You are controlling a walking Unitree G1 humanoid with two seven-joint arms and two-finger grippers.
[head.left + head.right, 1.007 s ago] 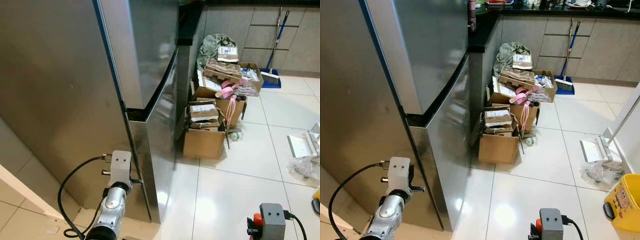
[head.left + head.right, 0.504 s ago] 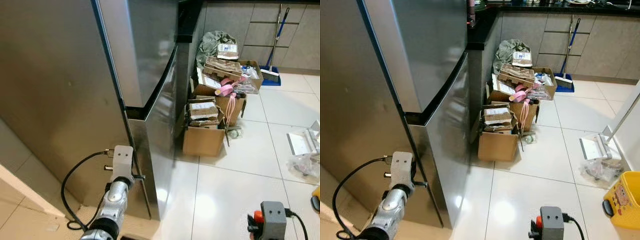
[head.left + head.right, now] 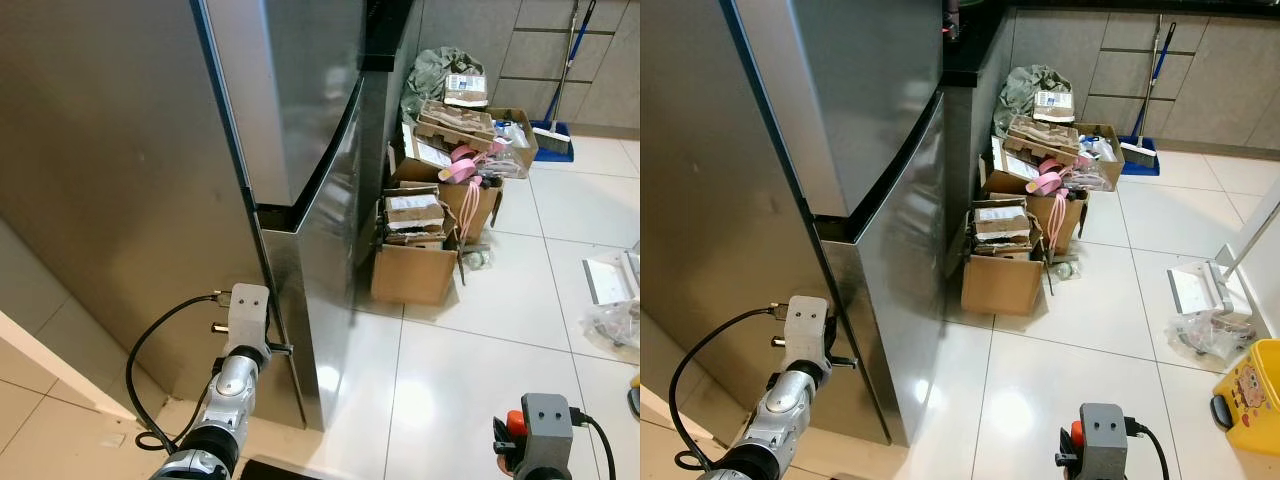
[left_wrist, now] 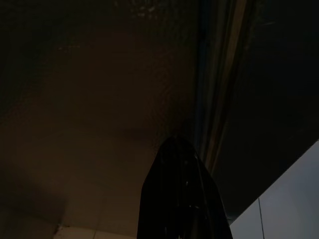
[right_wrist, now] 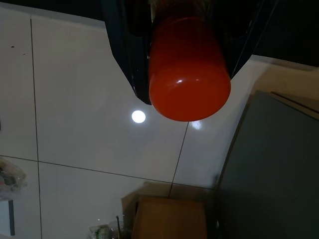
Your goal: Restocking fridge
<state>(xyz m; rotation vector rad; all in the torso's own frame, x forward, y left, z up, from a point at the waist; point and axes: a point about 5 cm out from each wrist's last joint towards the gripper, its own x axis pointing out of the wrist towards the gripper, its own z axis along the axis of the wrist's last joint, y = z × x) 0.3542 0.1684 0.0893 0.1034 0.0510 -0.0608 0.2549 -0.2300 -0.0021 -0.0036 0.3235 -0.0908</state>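
Note:
A tall steel fridge [image 3: 120, 180] stands at the left with its upper door [image 3: 300, 80] and lower door [image 3: 335, 260] closed. My left gripper [image 3: 283, 350] is low down at the edge of the lower door, shut with nothing in it; in the left wrist view its black fingers [image 4: 179, 199] point at the dark door seam [image 4: 219, 99]. My right gripper [image 5: 189, 87] hangs low at the right, shut on a container with a red-orange end [image 5: 189, 74], which also peeks out beside the wrist [image 3: 513, 420].
Open cardboard boxes [image 3: 410, 275] full of clutter stand on the white tile floor just past the fridge, below a dark countertop [image 3: 960, 60]. A blue broom [image 3: 555, 140] leans at the back. Plastic bags [image 3: 1205, 335] and a yellow bin [image 3: 1245, 395] sit at the right.
The whole picture has shifted slightly, so the camera moved. The left gripper stays at the lower door's edge and the right gripper keeps its hold.

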